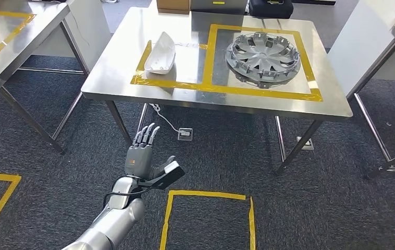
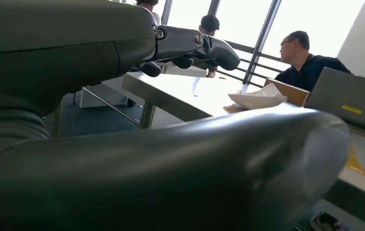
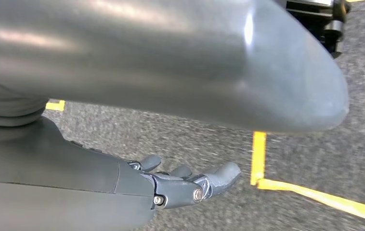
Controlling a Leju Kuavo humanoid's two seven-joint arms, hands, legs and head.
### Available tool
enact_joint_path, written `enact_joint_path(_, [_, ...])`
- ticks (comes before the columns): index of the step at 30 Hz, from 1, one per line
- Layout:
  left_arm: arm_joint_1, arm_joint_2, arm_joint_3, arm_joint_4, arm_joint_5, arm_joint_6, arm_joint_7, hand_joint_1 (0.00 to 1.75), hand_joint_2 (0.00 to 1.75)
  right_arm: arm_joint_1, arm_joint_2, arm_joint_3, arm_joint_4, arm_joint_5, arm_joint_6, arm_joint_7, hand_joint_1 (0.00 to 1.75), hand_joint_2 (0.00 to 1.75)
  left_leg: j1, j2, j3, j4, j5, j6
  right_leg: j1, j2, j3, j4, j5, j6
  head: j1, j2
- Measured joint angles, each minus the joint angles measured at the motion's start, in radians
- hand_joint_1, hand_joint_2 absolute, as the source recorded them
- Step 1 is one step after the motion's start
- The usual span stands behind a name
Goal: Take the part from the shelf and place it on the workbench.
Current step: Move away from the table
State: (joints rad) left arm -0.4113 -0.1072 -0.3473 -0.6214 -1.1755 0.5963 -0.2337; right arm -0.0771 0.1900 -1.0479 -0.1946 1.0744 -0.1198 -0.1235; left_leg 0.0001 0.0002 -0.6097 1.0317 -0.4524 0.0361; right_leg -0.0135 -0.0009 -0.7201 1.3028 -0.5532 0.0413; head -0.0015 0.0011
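We see white curved part (image 1: 160,54) on workbench (image 1: 117,78), hubcap (image 1: 263,56) at 3 o'clock; L hand (image 1: 144,154) released, R hand (image 3: 180,185) prob. released too.

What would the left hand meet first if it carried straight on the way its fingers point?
Probably the near edge of the steel table. The left hand is open below it, fingers aimed up toward the white part. Depth is unclear, so it might pass underneath.

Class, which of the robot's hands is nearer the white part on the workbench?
Left. The left hand is raised just short of the workbench, below the white part; the right hand hangs low over the carpet.
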Motion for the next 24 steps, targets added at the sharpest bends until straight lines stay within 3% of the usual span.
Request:
enact_joint_path(2, [0.008, 0.000, 0.002, 0.003, -0.005, -0.003, 0.000, 0.00, 0.00, -0.001, 0.000, 0.000, 0.000, 0.002, 0.000, 0.001, 0.00, 0.00, -0.004, 0.000, -0.022, 0.001, 0.019, 0.000, 0.012, 0.001, 0.098, -0.107, 0.039, -0.020, 0.000, 0.000])
enact_joint_path(4, [0.012, -0.001, 0.002, 0.006, -0.009, -0.012, -0.001, 0.00, 0.00, -0.005, -0.002, 0.000, 0.000, 0.003, -0.001, 0.003, 0.00, 0.00, -0.006, 0.000, -0.035, -0.001, 0.037, -0.007, 0.024, 0.002, 0.192, -0.245, 0.033, -0.040, 0.000, 0.000])
enact_joint_path(6, [0.014, -0.003, 0.003, 0.013, -0.009, -0.024, 0.000, 0.00, 0.00, -0.008, -0.004, 0.000, 0.000, 0.003, -0.003, 0.008, 0.00, 0.00, -0.003, 0.001, -0.039, -0.008, 0.056, -0.018, 0.031, 0.002, 0.220, -0.302, 0.025, -0.049, 0.001, 0.000])
enact_joint_path(8, [0.016, -0.004, 0.006, 0.028, -0.002, -0.035, 0.001, 0.00, 0.00, -0.008, -0.002, 0.000, 0.000, 0.004, -0.004, 0.016, 0.00, 0.00, -0.004, 0.000, -0.044, -0.014, 0.064, -0.030, 0.027, 0.000, 0.212, -0.315, 0.048, -0.056, 0.003, 0.000])
enact_joint_path(9, [0.017, -0.003, 0.010, 0.039, 0.004, -0.038, 0.003, 0.00, 0.00, -0.009, -0.002, 0.000, 0.000, 0.004, -0.004, 0.020, 0.00, 0.00, -0.004, -0.001, -0.052, 0.001, 0.043, -0.035, 0.023, -0.001, 0.205, -0.322, 0.062, -0.061, 0.002, 0.000])
enact_joint_path(10, [0.017, -0.002, 0.015, 0.051, 0.009, -0.039, 0.006, 0.00, 0.00, -0.009, -0.001, 0.000, 0.000, 0.005, -0.004, 0.022, 0.00, 0.00, -0.003, -0.002, -0.064, 0.035, 0.007, -0.041, 0.018, -0.003, 0.195, -0.328, 0.076, -0.064, 0.000, 0.000])
enact_joint_path(12, [0.019, -0.001, 0.024, 0.079, 0.011, -0.039, 0.016, 0.00, 0.00, -0.009, -0.001, 0.000, 0.000, 0.006, -0.003, 0.027, 0.00, 0.00, 0.003, -0.002, -0.097, 0.157, -0.091, -0.052, 0.015, -0.004, 0.170, -0.329, 0.099, -0.067, -0.004, 0.000])
enact_joint_path(13, [0.021, -0.001, 0.027, 0.092, 0.008, -0.038, 0.022, 0.00, 0.00, -0.009, -0.001, 0.000, 0.000, 0.007, -0.003, 0.031, 0.00, 0.00, 0.007, -0.002, -0.108, 0.218, -0.118, -0.058, 0.014, -0.005, 0.155, -0.328, 0.109, -0.066, -0.005, 0.000])
enact_joint_path(14, [0.024, -0.002, 0.028, 0.105, 0.002, -0.038, 0.028, 0.00, 0.00, -0.009, 0.000, 0.000, 0.000, 0.007, -0.002, 0.033, 0.00, 0.00, 0.010, -0.002, -0.107, 0.256, -0.123, -0.063, 0.012, -0.006, 0.140, -0.325, 0.120, -0.063, -0.005, 0.000])
enact_joint_path(15, [0.027, -0.003, 0.028, 0.117, -0.005, -0.038, 0.034, 0.00, 0.00, -0.008, 0.000, 0.000, 0.000, 0.007, -0.002, 0.034, 0.00, 0.00, 0.013, -0.002, -0.090, 0.261, -0.106, -0.068, 0.010, -0.007, 0.125, -0.322, 0.129, -0.059, -0.005, 0.000])
enact_joint_path(17, [0.032, -0.010, 0.028, 0.138, -0.023, -0.038, 0.048, 0.00, 0.00, -0.009, 0.000, 0.000, 0.000, 0.006, -0.003, 0.033, 0.00, 0.00, 0.021, -0.002, -0.008, 0.172, -0.059, -0.077, 0.004, -0.009, 0.098, -0.311, 0.144, -0.049, -0.005, 0.000])
enact_joint_path(19, [0.034, -0.022, 0.028, 0.157, -0.038, -0.041, 0.065, 0.00, 0.00, -0.010, 0.000, 0.000, 0.000, 0.006, -0.004, 0.028, 0.00, 0.00, 0.020, -0.004, 0.081, 0.040, -0.063, -0.075, 0.003, -0.010, 0.078, -0.300, 0.158, -0.035, -0.008, 0.000])
enact_joint_path(20, [0.035, -0.028, 0.028, 0.166, -0.042, -0.044, 0.071, 0.00, 0.00, -0.010, 0.000, 0.000, 0.000, 0.006, -0.004, 0.024, 0.00, 0.00, 0.019, -0.006, 0.103, 0.001, -0.075, -0.068, 0.004, -0.010, 0.072, -0.297, 0.166, -0.028, -0.009, 0.000])
enact_joint_path(22, [0.043, -0.035, 0.028, 0.185, -0.047, -0.052, 0.082, 0.00, 0.00, -0.009, 0.000, 0.000, 0.000, 0.006, 0.003, 0.017, 0.00, 0.00, 0.013, -0.006, 0.103, -0.016, -0.077, -0.047, 0.003, -0.009, 0.066, -0.300, 0.183, -0.015, -0.009, 0.000])
enact_joint_path(24, [0.049, -0.039, 0.028, 0.202, -0.056, -0.059, 0.094, 0.00, 0.00, -0.007, 0.000, 0.000, 0.000, 0.005, 0.013, 0.013, 0.00, 0.00, 0.013, -0.002, 0.086, -0.016, -0.061, -0.026, -0.002, -0.008, 0.054, -0.285, 0.161, -0.003, -0.008, 0.000])
